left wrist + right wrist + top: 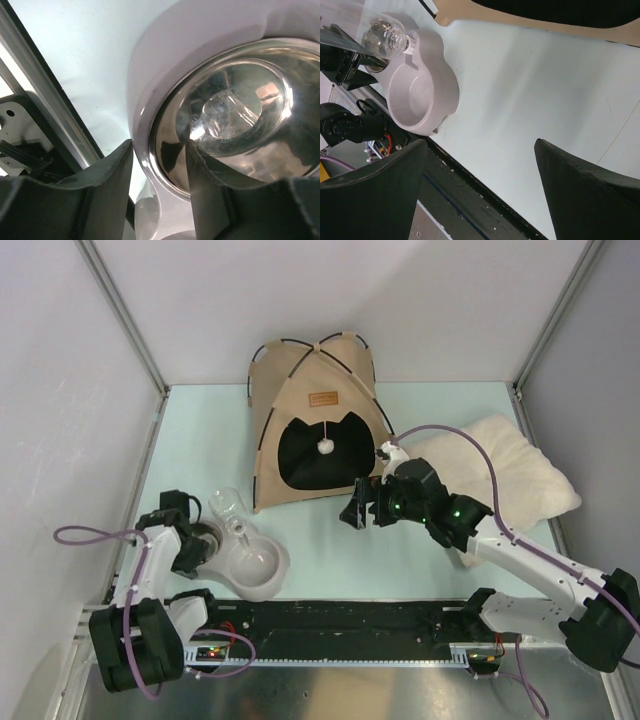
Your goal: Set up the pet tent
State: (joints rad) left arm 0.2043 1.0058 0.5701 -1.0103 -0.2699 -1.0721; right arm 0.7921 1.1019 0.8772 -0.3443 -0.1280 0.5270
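The pet tent [318, 425] stands upright at the back middle of the table, tan with black poles, a brown label, a cat-head doorway and a white pompom [324, 446]. Its lower edge shows in the right wrist view [530, 22]. My right gripper [358, 508] is open and empty, just off the tent's front right corner, above bare table [480, 142]. My left gripper [200, 548] is closing on the left rim of the grey double pet bowl [250, 565], one finger inside the steel insert [235, 115] and one outside [159, 145].
A clear bottle [228, 505] stands on the bowl's back part and shows in the right wrist view [385, 35]. The cream fluffy pillow [500, 475] lies right of the tent. A black strip [340, 625] runs along the near edge. White walls close in the back and sides.
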